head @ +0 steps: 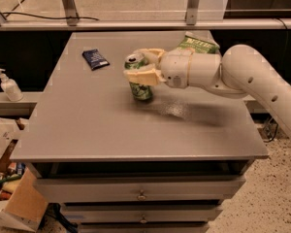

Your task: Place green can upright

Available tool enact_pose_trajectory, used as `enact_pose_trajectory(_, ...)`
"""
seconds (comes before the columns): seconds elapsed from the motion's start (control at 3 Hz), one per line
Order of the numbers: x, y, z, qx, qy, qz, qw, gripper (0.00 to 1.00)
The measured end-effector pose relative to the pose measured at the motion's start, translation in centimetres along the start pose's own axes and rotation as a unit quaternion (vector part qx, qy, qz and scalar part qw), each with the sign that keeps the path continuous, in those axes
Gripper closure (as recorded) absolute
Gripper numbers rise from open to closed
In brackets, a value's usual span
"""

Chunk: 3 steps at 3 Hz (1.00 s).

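The green can [140, 83] is upright, pull-tab top up, near the middle of the grey table [87, 125], its base at or just above the surface. My gripper [141, 68] comes in from the right on the white arm and is shut on the can's upper half, one cream finger [139, 76] across its front, the other behind it.
A small dark blue packet [95, 58] lies at the table's back left. A green chip bag [199, 44] sits at the back right, partly behind my arm. A soap dispenser [8, 86] stands on a ledge to the left. Drawers lie below the table's front edge.
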<state>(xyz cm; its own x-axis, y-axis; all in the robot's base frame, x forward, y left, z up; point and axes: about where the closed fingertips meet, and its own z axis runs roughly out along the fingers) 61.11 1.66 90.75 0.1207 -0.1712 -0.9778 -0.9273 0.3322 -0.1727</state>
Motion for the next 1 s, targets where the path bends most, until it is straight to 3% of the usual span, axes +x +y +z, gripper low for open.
enact_pose_trajectory(0.33, 0.1, -0.2, -1.3, 0.012, -0.009, -0.006, 0.9999, 0.84)
enact_pose_trajectory(1.0, -0.1, -0.6, -4.2, 0.036, -0.015, -0.013, 0.9992, 0.36)
